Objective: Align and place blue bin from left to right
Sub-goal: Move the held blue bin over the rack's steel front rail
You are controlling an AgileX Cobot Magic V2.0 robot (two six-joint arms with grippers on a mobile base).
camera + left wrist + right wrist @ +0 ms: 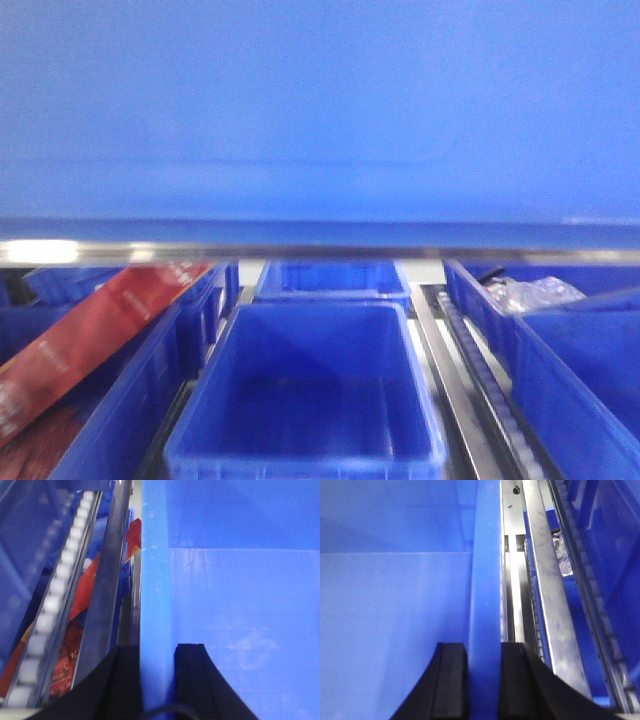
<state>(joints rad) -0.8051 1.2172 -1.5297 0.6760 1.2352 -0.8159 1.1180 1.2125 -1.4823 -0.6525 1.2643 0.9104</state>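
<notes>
— What takes up most of the front view?
— The blue bin (320,100). Its smooth side wall fills the whole upper half of the frame. Its lower edge sits just above a metal rail (320,251) that crosses the middle.

— And below the rail?
— Darker bins. An open centre bin (310,400) sits at the bottom middle, with another bin (330,278) just behind it. More stand at the lower left and lower right. A roller track (480,380) runs between the centre bin and the right-hand one.

— How is the big one held?
— By both arms. In the left wrist view the left gripper (155,647) is at the bottom centre. Its jaws pinch the bin's upright wall, one black finger inside and one outside. The bin's pale blue interior (240,605) fills the right of that frame. The right gripper (483,645) does the same at the bottom of its view, jaws clamped on the wall, with the interior (395,605) on the left.

— Anything smaller?
— A red packet (90,330) lies slanted at the lower left of the front view. Crumpled clear plastic (535,293) lies at the right, in a bin.
</notes>
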